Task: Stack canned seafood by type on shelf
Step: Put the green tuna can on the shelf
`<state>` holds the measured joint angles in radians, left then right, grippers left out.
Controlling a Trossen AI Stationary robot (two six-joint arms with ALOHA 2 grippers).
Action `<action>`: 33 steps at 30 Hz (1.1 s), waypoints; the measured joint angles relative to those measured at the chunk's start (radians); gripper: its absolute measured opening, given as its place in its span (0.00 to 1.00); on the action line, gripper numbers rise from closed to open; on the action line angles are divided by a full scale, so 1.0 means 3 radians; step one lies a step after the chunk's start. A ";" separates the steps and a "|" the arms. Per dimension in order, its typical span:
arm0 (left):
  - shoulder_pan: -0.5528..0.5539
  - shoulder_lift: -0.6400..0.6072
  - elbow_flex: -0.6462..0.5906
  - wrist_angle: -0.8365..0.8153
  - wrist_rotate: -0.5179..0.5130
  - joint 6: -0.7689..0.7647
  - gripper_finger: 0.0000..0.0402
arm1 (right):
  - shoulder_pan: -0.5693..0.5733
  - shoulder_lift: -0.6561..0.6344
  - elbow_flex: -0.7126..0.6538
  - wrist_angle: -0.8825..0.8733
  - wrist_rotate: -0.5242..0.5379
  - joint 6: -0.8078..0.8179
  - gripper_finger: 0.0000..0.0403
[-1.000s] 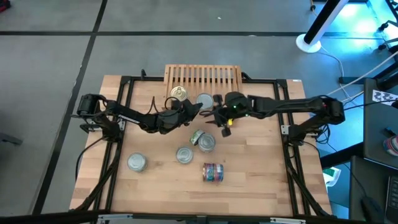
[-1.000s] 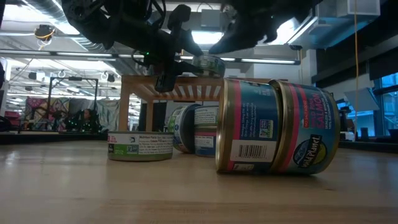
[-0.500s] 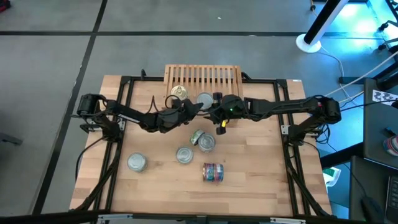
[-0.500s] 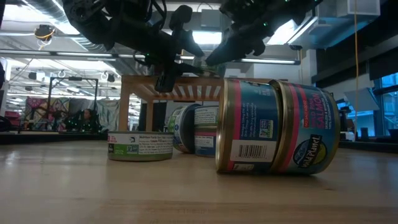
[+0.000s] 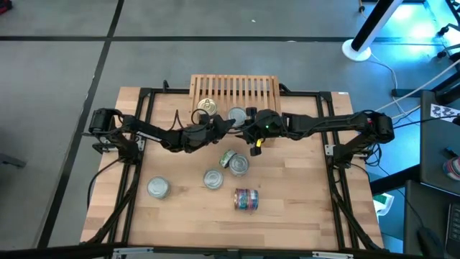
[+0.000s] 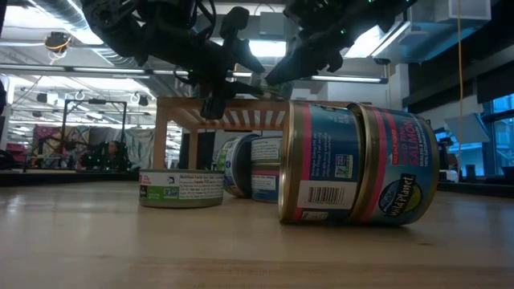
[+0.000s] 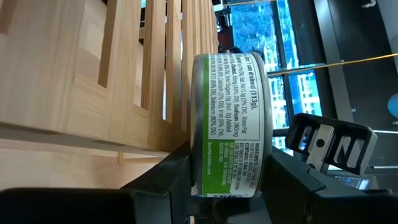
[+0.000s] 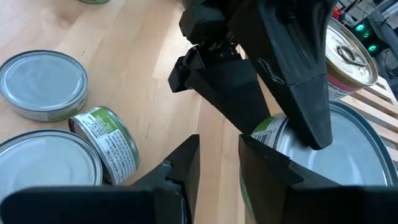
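Note:
The light-wood shelf (image 5: 233, 90) stands at the table's far edge. A gold-lidded tin (image 5: 206, 107) sits on its slats. My left gripper (image 5: 224, 124) is shut on a silver-lidded tin with a green and white label (image 7: 229, 124), held at the shelf's near edge, just right of the gold-lidded tin. My right gripper (image 8: 217, 171) faces it from the table's right, slanting down. Its fingers are a little apart with nothing between them, and one finger (image 8: 267, 168) is beside the held tin's rim (image 8: 249, 186). My left gripper pinches the tin between its two fingers, one on the lid (image 7: 268, 155) and one under the base (image 7: 194, 162). The fingers come level from the table's left. The tin stays level with its lid up; whether it rests on the slats, I cannot tell. My right gripper has one finger at the tin's rim; whether it touches, I cannot tell.
On the table in front of the shelf are a silver-lidded tin (image 5: 158, 188), another (image 5: 213, 178), a third (image 5: 238, 165) with a green-labelled tin (image 5: 227, 157) on its side against it, and two blue-red tins (image 5: 246, 199) on their sides, end to end. A black frame (image 5: 144, 108) borders the table.
My right gripper has swung toward the table's left and dipped, coming in close beside the tin that my left gripper holds. The tin and the left gripper have stayed by the shelf.

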<state>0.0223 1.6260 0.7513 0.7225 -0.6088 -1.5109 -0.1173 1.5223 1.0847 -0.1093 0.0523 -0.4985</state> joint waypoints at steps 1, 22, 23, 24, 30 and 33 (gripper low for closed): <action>0.0000 0.0000 0.0000 0.0000 0.0006 0.0027 0.38 | 0.0000 0.0000 0.0000 0.0000 0.0000 0.0000 0.29; -0.0014 0.0006 0.0000 -0.0018 0.0211 -0.0143 0.68 | -0.0008 -0.0004 0.0000 0.0000 0.0025 -0.0003 0.29; -0.0012 0.0006 0.0000 -0.0018 0.0211 -0.0174 0.69 | -0.0008 -0.0004 0.0000 -0.0001 0.0023 -0.0003 0.29; -0.0002 0.0006 0.0000 -0.0007 0.0213 -0.0204 0.69 | -0.0006 -0.0004 0.0000 -0.0002 0.0022 -0.0002 0.29; 0.0071 0.0006 0.0000 0.0100 0.0208 -0.0279 0.69 | -0.0005 -0.0004 0.0000 -0.0011 0.0000 -0.0004 0.29; 0.0109 0.0006 0.0000 0.0101 0.0208 -0.0286 0.69 | -0.0005 -0.0004 0.0000 -0.0010 -0.0086 -0.0012 0.29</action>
<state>0.0550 1.6279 0.7513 0.7526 -0.5464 -1.5966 -0.1188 1.5211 1.0847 -0.1123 0.0266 -0.5022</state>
